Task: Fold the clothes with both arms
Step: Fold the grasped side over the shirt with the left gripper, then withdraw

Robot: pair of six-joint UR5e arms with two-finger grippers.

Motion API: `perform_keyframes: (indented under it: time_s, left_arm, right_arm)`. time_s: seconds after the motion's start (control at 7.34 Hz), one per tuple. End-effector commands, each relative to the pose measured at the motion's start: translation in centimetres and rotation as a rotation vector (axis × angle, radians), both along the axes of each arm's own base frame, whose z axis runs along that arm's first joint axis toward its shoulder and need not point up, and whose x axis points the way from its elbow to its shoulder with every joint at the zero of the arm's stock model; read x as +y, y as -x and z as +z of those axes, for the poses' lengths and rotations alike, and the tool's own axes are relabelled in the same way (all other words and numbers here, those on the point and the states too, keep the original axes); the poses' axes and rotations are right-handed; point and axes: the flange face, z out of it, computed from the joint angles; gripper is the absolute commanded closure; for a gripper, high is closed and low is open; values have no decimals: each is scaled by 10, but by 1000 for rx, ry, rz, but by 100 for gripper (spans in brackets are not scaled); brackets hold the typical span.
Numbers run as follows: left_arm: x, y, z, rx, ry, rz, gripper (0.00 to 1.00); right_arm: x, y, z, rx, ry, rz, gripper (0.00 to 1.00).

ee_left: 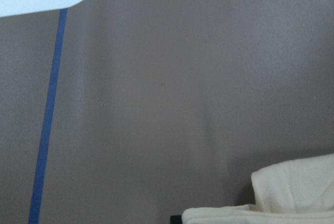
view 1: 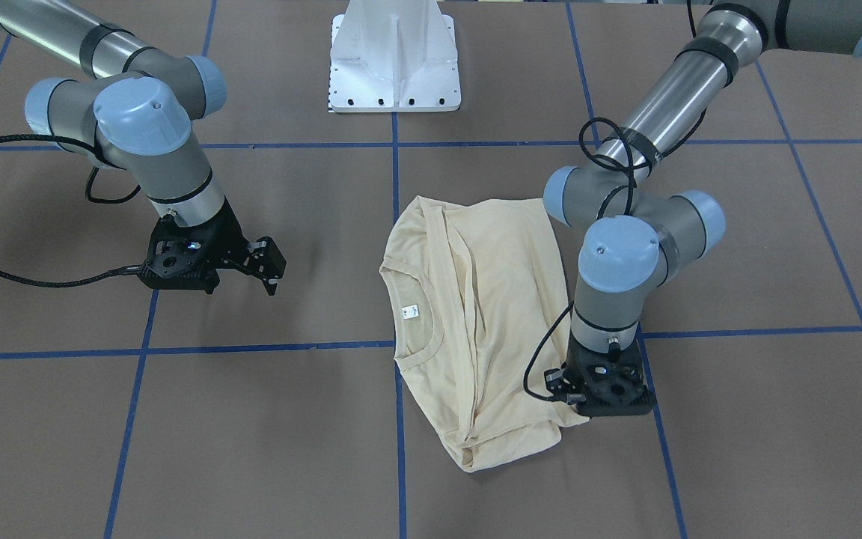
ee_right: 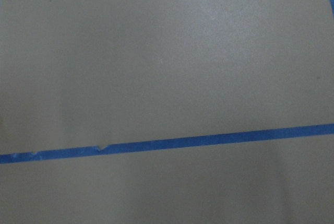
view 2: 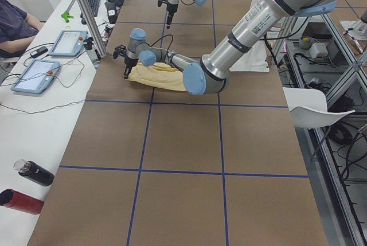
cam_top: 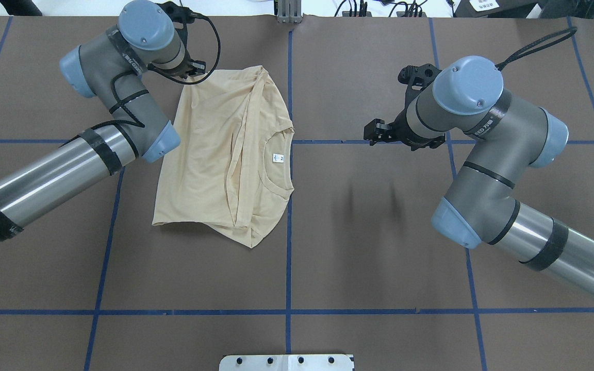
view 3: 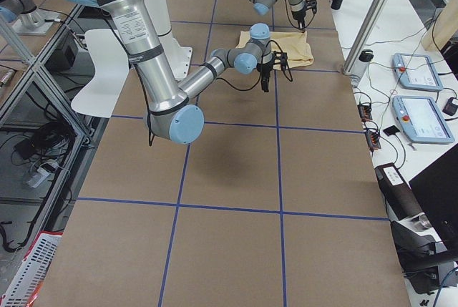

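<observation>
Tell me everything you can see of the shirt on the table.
The shirt is pale cream, of thin, soft-looking cloth. It lies flat on the brown table, with long creased folds running down its middle. The banded neckline faces up and shows a small white label. No print shows. The left gripper sits at one hem corner. It holds the cloth.

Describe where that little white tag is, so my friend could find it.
Start at the brown table crossed by blue tape lines. On it lies one cream T-shirt. Just inside its curved neckline sits the small white label, the only white spot on the plain fabric.
</observation>
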Motion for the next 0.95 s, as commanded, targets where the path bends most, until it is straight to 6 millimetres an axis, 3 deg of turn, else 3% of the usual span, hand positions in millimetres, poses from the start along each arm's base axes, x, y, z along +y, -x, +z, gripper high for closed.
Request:
perform_keyframes:
  time_s: [0.0, 0.14, 0.41, 0.82]
  left_arm:
    - [-21, 46, 1, -19, -89, 72, 0]
    - [-8, 70, 18, 23, -80, 127, 0]
    - [26, 100, 44, 56, -93, 183, 0]
    - [38, 107, 49, 62, -95, 176, 0]
  right_arm:
    - [3, 11, -5, -5, 11, -1, 0]
    - [3, 27, -17, -13, 22, 15, 0]
    - [9, 91, -60, -40, 87, 109, 0]
    - [46, 174, -118, -38, 169, 200, 1]
